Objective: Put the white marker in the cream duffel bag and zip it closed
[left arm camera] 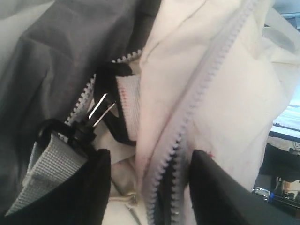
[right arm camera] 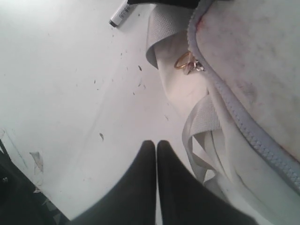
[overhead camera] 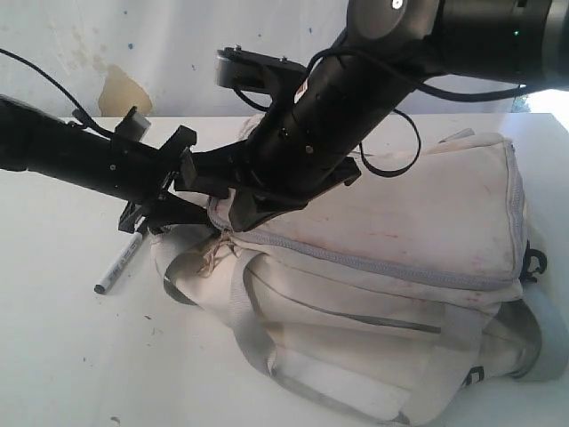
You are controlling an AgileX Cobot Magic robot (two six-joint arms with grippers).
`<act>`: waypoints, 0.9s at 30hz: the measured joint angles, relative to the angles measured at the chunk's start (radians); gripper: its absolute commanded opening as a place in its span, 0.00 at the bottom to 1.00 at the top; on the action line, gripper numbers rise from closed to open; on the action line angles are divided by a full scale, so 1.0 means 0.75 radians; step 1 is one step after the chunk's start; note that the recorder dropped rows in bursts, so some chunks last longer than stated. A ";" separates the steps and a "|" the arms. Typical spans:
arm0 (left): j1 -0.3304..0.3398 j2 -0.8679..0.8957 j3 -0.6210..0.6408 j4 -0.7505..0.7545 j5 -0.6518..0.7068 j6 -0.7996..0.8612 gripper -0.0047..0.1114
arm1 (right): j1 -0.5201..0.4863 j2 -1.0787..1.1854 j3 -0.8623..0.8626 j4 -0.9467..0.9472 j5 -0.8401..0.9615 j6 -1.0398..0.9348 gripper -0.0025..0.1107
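The cream duffel bag lies on its side on the white table. Left of the bag's end, the white marker rests on the table, and its plain end shows in the right wrist view. My left gripper is at that end of the bag and open. The grey zipper edge runs between its fingers, with the dark grey lining beside it. My right gripper reaches across from the right, shut and empty, above the table near the bag's straps.
A black clip with a metal bar and a grey webbing strap sit beside the left finger. A gold ring hangs at the bag's end. A black cable loops over the bag. A stained wall stands behind.
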State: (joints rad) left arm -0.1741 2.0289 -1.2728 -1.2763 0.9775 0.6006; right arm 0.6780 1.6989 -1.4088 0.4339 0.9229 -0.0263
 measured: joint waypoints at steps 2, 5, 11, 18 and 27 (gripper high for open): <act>0.000 0.015 0.000 -0.033 0.000 -0.003 0.31 | 0.000 0.000 0.000 0.000 -0.003 0.009 0.02; -0.003 0.052 0.000 -0.119 0.012 -0.003 0.08 | 0.000 0.000 0.000 0.000 -0.014 0.022 0.02; 0.005 0.081 0.000 -0.443 0.205 -0.061 0.04 | 0.000 0.000 0.000 -0.016 -0.027 0.035 0.02; 0.019 0.081 0.000 -0.571 0.302 -0.151 0.04 | 0.000 0.000 0.052 0.007 -0.228 0.067 0.40; 0.019 0.081 0.000 -0.580 0.302 -0.154 0.04 | 0.046 0.052 0.072 0.109 -0.336 0.220 0.49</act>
State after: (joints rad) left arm -0.1595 2.0899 -1.2728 -1.7109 1.2044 0.4850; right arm 0.7123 1.7382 -1.3547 0.5156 0.6710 0.1390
